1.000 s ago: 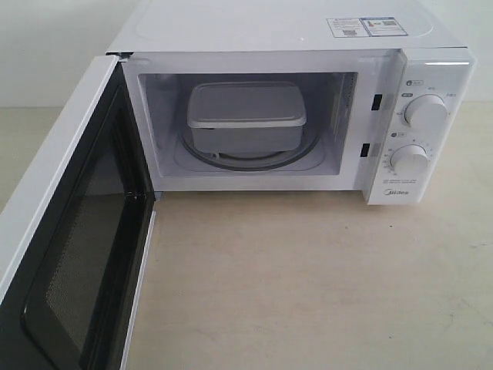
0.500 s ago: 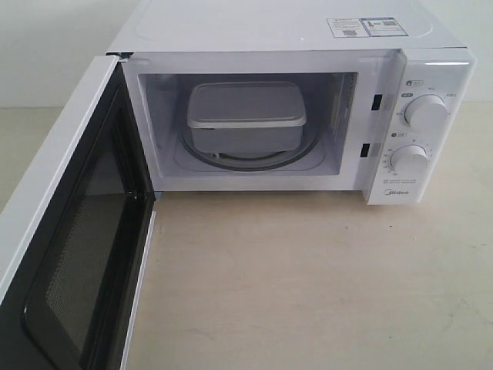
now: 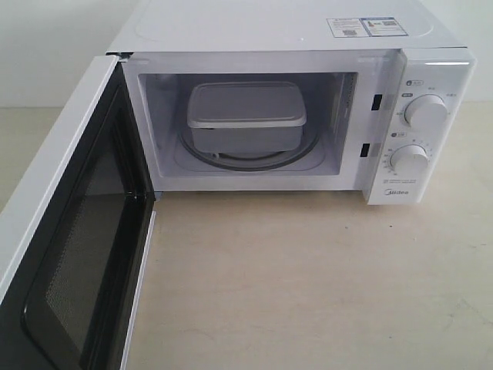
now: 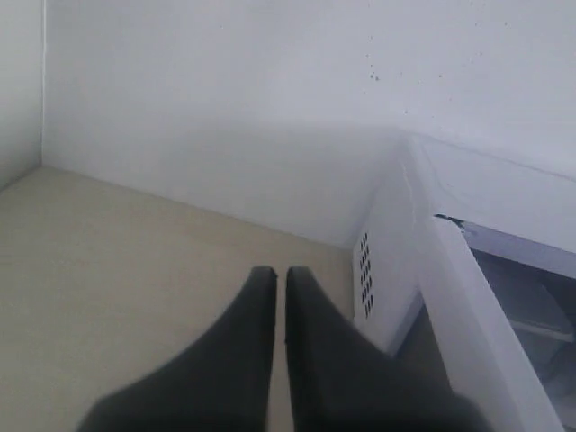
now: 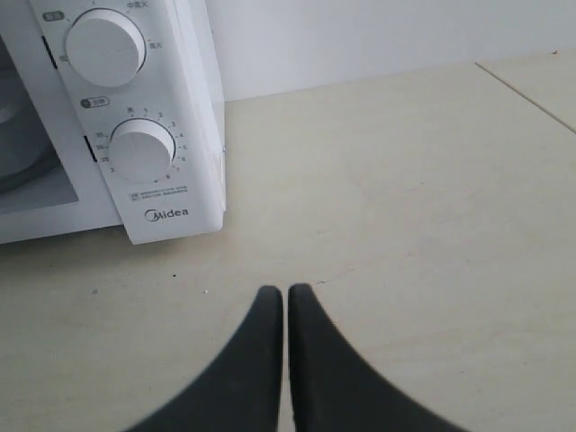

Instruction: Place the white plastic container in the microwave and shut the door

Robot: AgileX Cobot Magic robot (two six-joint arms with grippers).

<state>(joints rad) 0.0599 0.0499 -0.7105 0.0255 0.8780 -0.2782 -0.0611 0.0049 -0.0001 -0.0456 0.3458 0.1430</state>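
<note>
The white plastic container (image 3: 246,116) is seen inside the microwave (image 3: 269,27), set on the glass turntable (image 3: 302,156) with its lid on (the lipped rim faces the opening). It is placed roughly at the middle of the cavity, apart from both side walls.

The door (image 3: 46,185) is swung wide open on the left, its black inner frame and dark window turned toward the cavity. Its near end is cut off by the picture's edge. The control panel is found on the microwave's right, with the upper knob (image 3: 426,110) above the lower knob (image 3: 410,159) and the Midea logo (image 3: 397,193) below them. Stickers (image 3: 366,26) are stuck on the top, toward the far right. The microwave is stood on a pale table (image 3: 308,285).

The left gripper (image 4: 280,273) is held over the table to the left of the microwave, beside the side wall with the vent holes (image 4: 364,270). Its dark fingers are pressed almost together, with only a thin slit between them and nothing pinched.

The right gripper (image 5: 285,291) is held low over the table, near and to the right of the control panel. Its fingers are likewise pressed together on nothing.
</note>
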